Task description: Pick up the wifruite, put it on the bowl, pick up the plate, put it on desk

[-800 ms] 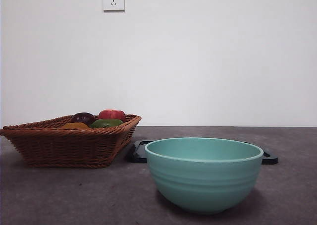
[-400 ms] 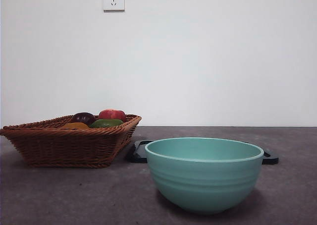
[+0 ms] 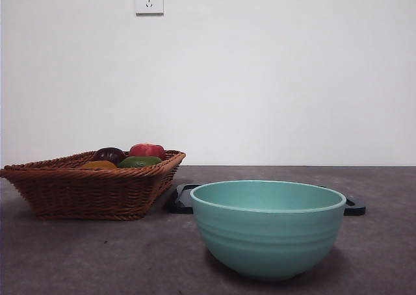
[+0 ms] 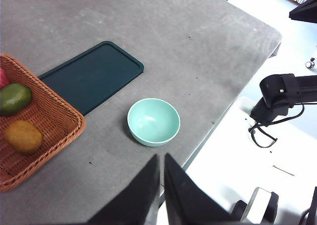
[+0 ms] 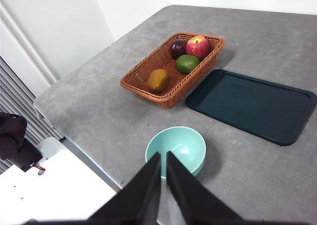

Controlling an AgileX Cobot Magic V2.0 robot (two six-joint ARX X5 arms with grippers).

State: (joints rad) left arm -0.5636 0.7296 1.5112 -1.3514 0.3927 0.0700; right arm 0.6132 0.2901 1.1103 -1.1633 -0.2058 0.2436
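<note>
Stretching wide and flat, the grey desk [image 5: 124, 106]; sitting on it toward one side, a brown woven basket [image 5: 143, 71] with four fruits inside; lying flat just beside the basket, a dark tray [image 5: 252, 103]; standing in front of the tray, apart from the basket, the teal bowl [image 5: 190, 138] with nothing in it; resting in the basket at the end nearest the bowl, the orange-brown wifruite [image 5: 158, 79]; next to it a green fruit [image 5: 187, 63], then a red apple [image 5: 198, 46] and a dark purple fruit [image 5: 178, 47]; hanging high over the desk, the left gripper [image 4: 161, 168] and the right gripper [image 5: 163, 165], both with jaws almost closed and holding nothing.
</note>
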